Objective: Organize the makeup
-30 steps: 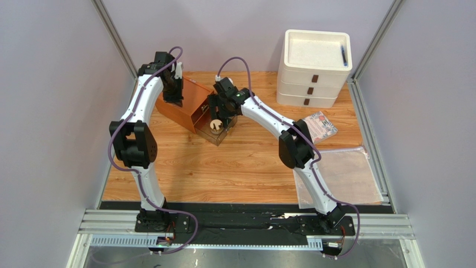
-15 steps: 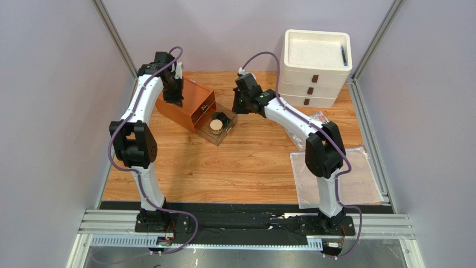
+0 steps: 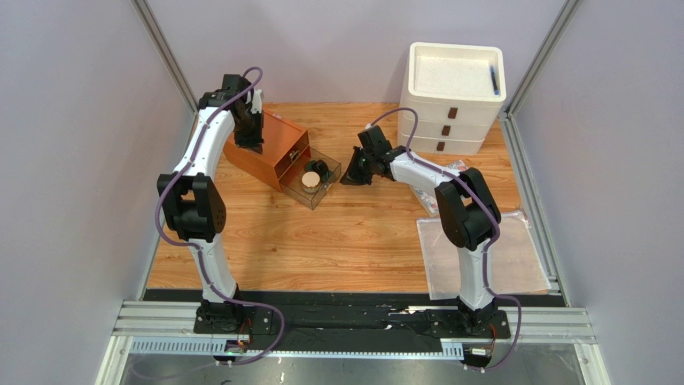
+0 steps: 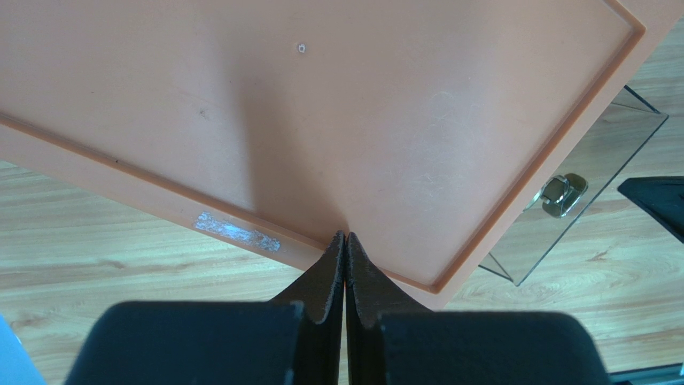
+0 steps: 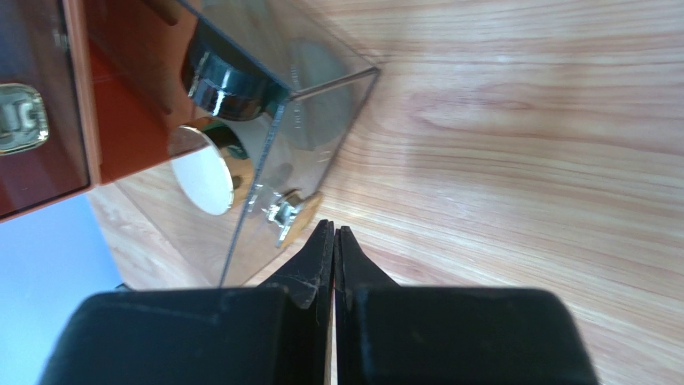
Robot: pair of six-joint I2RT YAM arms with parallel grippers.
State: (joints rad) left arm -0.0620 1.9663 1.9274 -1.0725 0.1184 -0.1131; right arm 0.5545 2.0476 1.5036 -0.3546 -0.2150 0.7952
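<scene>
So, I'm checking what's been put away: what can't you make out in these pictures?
Orange box, inside: top view, its own top and the left arm cover most.
White drawer unit: drawers shut, contents hidden, top view.
Dark stick on it: too small to name.
Printed packet: mostly behind the right arm, top view.
</scene>
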